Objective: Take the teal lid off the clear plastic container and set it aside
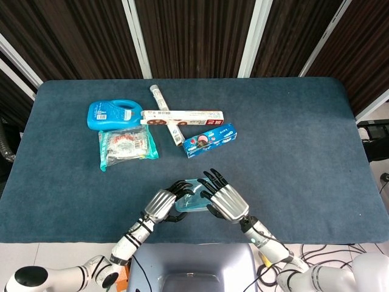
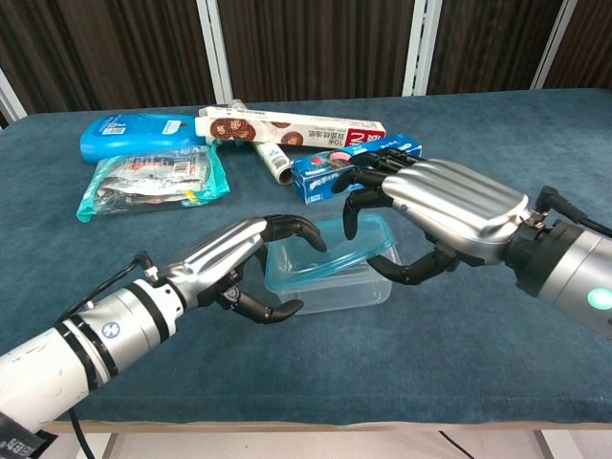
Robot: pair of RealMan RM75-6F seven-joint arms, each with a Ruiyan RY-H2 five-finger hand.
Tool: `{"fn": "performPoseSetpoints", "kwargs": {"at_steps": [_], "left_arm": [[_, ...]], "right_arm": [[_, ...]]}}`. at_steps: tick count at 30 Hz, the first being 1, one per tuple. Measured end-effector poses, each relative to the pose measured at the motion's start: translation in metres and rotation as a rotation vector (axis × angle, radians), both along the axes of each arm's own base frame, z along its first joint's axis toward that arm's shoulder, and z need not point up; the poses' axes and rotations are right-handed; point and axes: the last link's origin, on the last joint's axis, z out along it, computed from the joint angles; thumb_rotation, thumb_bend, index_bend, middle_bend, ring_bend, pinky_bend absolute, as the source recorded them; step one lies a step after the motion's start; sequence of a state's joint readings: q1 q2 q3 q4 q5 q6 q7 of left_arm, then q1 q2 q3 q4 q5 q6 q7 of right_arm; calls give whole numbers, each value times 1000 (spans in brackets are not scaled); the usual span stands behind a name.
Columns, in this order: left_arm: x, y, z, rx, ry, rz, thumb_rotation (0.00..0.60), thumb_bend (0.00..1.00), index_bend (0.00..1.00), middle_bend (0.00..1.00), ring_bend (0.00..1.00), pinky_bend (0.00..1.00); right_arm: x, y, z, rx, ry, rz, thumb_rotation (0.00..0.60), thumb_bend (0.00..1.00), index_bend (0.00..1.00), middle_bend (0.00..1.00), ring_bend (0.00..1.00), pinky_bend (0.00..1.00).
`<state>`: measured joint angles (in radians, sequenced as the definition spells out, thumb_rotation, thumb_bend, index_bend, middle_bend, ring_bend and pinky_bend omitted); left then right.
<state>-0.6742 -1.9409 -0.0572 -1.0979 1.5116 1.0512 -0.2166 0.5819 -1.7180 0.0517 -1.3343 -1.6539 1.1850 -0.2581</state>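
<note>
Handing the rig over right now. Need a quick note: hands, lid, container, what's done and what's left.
Left hand: fingers curled around the left end of the clear plastic container, bracing it on the table.
Right hand: grips the right end of the teal lid, fingers over the top, thumb below the edge.
Lid: tilted, right side raised off the container, left side apparently on the rim.
Done: lid partly pried up on the right.
Left: free the left side, lift the lid away, set it on bare table. Snack boxes and packets lie behind the container.
</note>
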Motion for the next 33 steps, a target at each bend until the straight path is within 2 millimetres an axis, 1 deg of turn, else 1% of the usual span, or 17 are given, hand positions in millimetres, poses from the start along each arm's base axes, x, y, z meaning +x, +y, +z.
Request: {"fn": "performPoseSetpoints", "kwargs": {"at_steps": [3, 7, 9, 10, 11, 13, 14, 16, 18, 19, 21, 27, 33], "left_arm": [[1, 0, 0, 2, -2, -2, 600, 325, 555, 416, 251, 354], [2, -1, 2, 6, -7, -6, 600, 326, 537, 402, 251, 343], [3, 0, 3, 10, -13, -7, 600, 326, 515, 372, 241, 318], [3, 0, 4, 11, -18, -7, 600, 326, 493, 348, 225, 288], [4, 0, 4, 11, -21, -6, 600, 325, 476, 330, 210, 264], [4, 0, 5, 9, -32, -3, 600, 323, 383, 247, 141, 180], [5, 0, 5, 7, -36, -1, 600, 323, 343, 212, 112, 156], [6, 0, 5, 0, -49, 4, 600, 315, 179, 91, 22, 85], [6, 0, 5, -6, -67, 10, 600, 299, 61, 20, 0, 44], [7, 0, 6, -10, -84, 16, 600, 290, 24, 4, 0, 29], [9, 1, 8, -13, -123, 26, 600, 282, 2, 0, 0, 15], [14, 7, 21, 21, -229, 37, 600, 274, 0, 0, 0, 0], [12, 17, 37, 59, -251, 48, 600, 272, 0, 0, 0, 0]], "right_arm": [[2, -1, -7, 14, 12, -8, 600, 375, 470, 158, 14, 0], [7, 0, -11, 16, 1, -6, 600, 377, 531, 171, 26, 5], [8, 0, -11, 12, -4, 0, 600, 399, 575, 184, 34, 11], [8, 1, -10, 8, -5, 3, 600, 432, 612, 195, 39, 16], [8, 1, -10, 5, -5, 5, 600, 446, 627, 200, 41, 18], [7, 3, -10, 2, -3, 6, 600, 489, 685, 222, 48, 22], [7, 3, -9, 2, -2, 5, 600, 499, 700, 228, 49, 22], [6, 3, -9, 2, 1, 3, 600, 523, 724, 237, 51, 22], [5, 3, -9, 3, 1, 4, 600, 525, 730, 239, 52, 22], [5, 3, -8, 3, -1, 6, 600, 525, 731, 240, 52, 22], [4, 4, -8, 5, -4, 9, 600, 525, 733, 243, 54, 22], [3, 5, -4, -10, -12, 34, 600, 525, 733, 248, 63, 24], [9, 6, 5, -57, -54, 93, 600, 525, 737, 263, 89, 49]]}}
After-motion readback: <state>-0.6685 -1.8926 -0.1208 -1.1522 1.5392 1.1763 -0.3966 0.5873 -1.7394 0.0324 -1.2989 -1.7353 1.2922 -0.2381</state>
